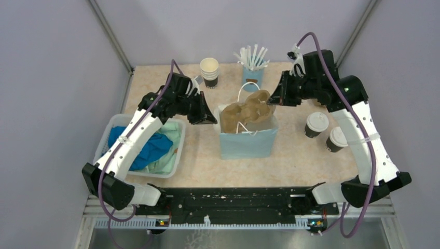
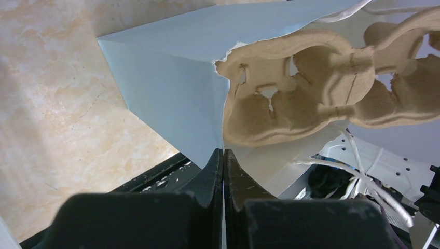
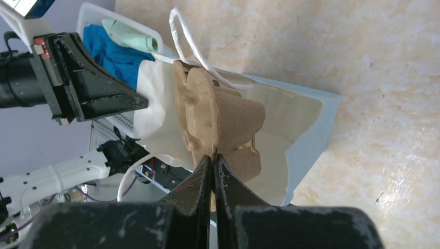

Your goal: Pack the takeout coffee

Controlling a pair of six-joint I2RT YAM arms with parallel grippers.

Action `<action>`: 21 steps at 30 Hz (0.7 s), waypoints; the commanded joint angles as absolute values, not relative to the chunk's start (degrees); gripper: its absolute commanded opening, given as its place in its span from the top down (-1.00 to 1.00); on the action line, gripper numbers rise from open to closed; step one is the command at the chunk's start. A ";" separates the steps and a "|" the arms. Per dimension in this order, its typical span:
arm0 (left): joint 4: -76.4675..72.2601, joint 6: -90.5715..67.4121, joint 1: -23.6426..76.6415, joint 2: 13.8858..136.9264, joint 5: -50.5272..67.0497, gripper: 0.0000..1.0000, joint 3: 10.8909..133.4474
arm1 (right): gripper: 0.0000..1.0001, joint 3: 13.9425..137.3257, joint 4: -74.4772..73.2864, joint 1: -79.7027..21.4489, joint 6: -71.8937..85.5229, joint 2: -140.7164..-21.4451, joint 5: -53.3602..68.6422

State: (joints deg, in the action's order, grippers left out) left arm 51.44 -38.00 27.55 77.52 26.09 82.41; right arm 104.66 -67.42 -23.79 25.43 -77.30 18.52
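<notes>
We pinch left gripper (image 2: 223, 155) shut on rim of light blue paper bag (image 1: 248, 142), to hold mouth open. Right gripper (image 3: 212, 162) clamps brown moulded-pulp cup carrier (image 3: 218, 122), half inside bag (tray goes first, we judge). White-lidded cream-and-black paper coffee cups (image 1: 316, 124) stand on beige marbled table (image 1: 290, 161), just right of bag.

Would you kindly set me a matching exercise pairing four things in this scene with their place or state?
Things:
1. left tool
2. right tool
3. lidded cups
4. bin

Places or states:
A. standing on the table, right of the bag
B. shut on the carrier
C. shut on the bag's edge
D. holding blue and green cloth

Pairs: 1-C, 2-B, 3-A, 4-D.
</notes>
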 commanded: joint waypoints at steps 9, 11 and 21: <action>47.42 -40.17 27.87 76.06 24.67 1.00 81.22 | 1.00 94.30 -57.95 -29.70 44.24 -73.35 9.45; 47.29 -40.23 27.94 76.02 24.84 1.00 80.93 | 1.00 92.07 -56.08 -29.69 45.47 -72.47 9.51; 46.86 -40.45 27.92 74.69 24.10 1.00 79.43 | 0.69 86.28 -53.80 -28.97 43.32 -71.43 8.37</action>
